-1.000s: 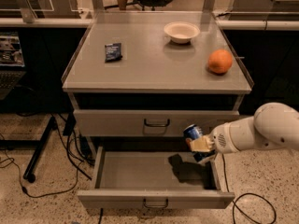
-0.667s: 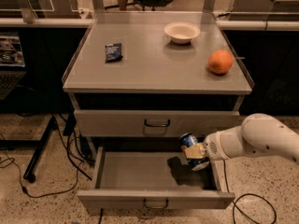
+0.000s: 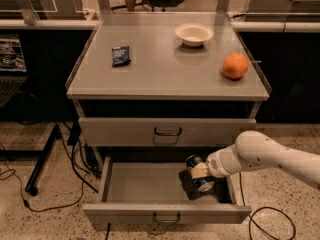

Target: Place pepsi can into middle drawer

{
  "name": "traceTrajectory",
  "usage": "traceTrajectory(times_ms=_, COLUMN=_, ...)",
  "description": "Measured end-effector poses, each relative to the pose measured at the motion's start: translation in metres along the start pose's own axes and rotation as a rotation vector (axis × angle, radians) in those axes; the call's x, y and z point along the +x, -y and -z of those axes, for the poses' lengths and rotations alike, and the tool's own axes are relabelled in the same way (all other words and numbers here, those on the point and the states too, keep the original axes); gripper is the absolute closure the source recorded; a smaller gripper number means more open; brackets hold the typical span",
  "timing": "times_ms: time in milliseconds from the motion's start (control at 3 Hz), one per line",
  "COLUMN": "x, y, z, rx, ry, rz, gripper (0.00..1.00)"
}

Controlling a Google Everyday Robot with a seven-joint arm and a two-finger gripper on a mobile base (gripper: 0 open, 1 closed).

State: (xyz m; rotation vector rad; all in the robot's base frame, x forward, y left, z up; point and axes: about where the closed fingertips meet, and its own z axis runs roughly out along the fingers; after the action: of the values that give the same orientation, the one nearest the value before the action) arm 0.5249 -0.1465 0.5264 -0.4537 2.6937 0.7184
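Reaching in from the right side, the gripper has its fingers clamped around the pepsi can, which sits tilted in the grasp, one silver end up and toward the cabinet, the other down toward the floor of the middle drawer. That drawer is pulled well out, so its bare grey floor spreads below and to the left of the gripper, and its front wall with the loop handle lies nearer the camera than the gripper. The can is low inside the right end of the drawer, close to the right wall; whether it touches the floor cannot be told, since its shadow hides the gap. Holding it from the side seems to let the white arm slip under the closed upper drawer front, just above and left of the gripper. Well above it, on the cabinet top, rest an orange, a white bowl and, far up-left, a dark snack packet, all clear of the work. Release looks like the remaining step
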Motion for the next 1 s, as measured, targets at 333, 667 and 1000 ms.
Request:
traceTrajectory(times_ms=333, x=0.005, y=0.016, z=-0.034, rx=0.012, ry=-0.06, rz=-0.041, gripper=1.0)
traceTrajectory(times_ms=667, x=0.01, y=0.035, z=-0.066, rx=0.042, ry=-0.107, rz=-0.104, gripper=1.0)
traceTrajectory(times_ms=1000, x=0.015, y=0.044, z=-0.082, rx=0.059, ry=-0.131, rz=-0.13, gripper=1.0)
